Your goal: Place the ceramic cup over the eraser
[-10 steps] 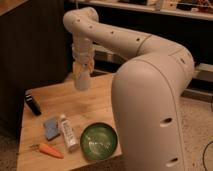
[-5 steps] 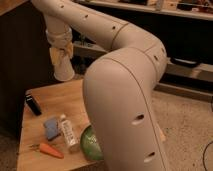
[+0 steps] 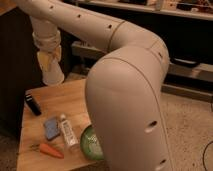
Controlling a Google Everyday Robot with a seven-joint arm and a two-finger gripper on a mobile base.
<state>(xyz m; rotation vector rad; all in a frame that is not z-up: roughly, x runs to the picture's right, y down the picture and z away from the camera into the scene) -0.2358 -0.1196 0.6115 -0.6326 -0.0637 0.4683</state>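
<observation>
My gripper hangs from the white arm at the upper left, above the back left part of the wooden table. It is shut on the ceramic cup, a small whitish tapered cup held in the air below the yellowish fingers. The eraser, a small black oblong block, lies on the table near its left edge. It sits below the cup and slightly to its left, and the two are apart.
Toward the table's front lie a pale blue pad, a white printed tube and an orange carrot. The arm's big elbow half hides a green bowl. Dark cabinets stand behind and left.
The arm has swung left, carrying the cup from over the table's middle to near the eraser. Its elbow now fills the foreground and covers more of the bowl.
</observation>
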